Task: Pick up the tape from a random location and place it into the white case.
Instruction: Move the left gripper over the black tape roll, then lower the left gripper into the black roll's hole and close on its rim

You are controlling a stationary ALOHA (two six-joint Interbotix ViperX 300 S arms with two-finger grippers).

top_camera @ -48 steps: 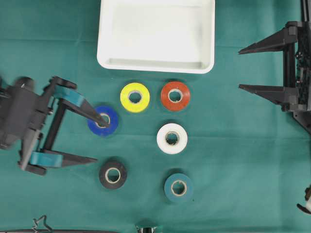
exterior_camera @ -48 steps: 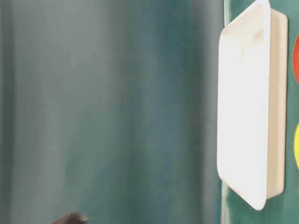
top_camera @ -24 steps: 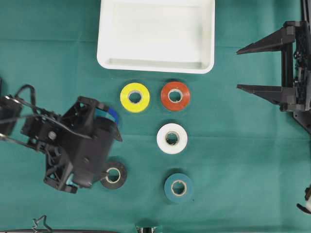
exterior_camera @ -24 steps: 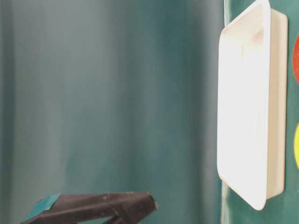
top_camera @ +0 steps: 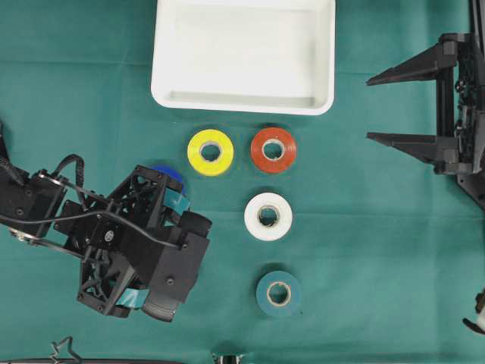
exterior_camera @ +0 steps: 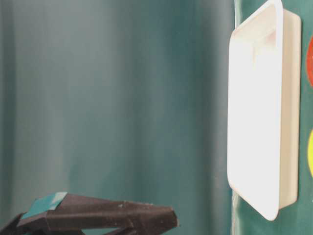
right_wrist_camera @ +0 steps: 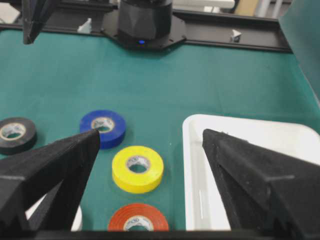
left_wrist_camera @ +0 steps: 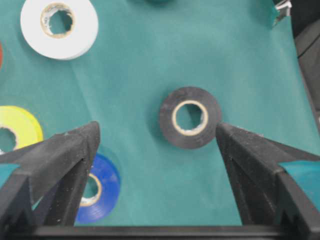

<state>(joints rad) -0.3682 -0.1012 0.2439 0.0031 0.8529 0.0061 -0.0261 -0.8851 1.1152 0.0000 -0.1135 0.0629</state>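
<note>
On the left, the left gripper [left_wrist_camera: 157, 137] hangs over the green surface [top_camera: 379, 265] with its fingers [left_wrist_camera: 65, 155] spread wide and nothing between them but the black tape roll [left_wrist_camera: 190, 117], which lies flat below and closer to the right finger. The blue roll [left_wrist_camera: 95, 190] sits just beside the left finger, partly under it. Judging from that, a descent could clip the blue roll and shove it, or the off-centre fingers could push the black roll sideways before closing.

Toward the middle lie the yellow roll [top_camera: 210, 152], red roll [top_camera: 273, 149], white roll [top_camera: 268, 216] and teal roll [top_camera: 279, 293], each apart from the others. The white case [top_camera: 163, 91] sits above them at the top edge, holding nothing visible.

On the right, the right gripper [top_camera: 379, 106] hangs well apart from everything, fingers wide and holding nothing.
</note>
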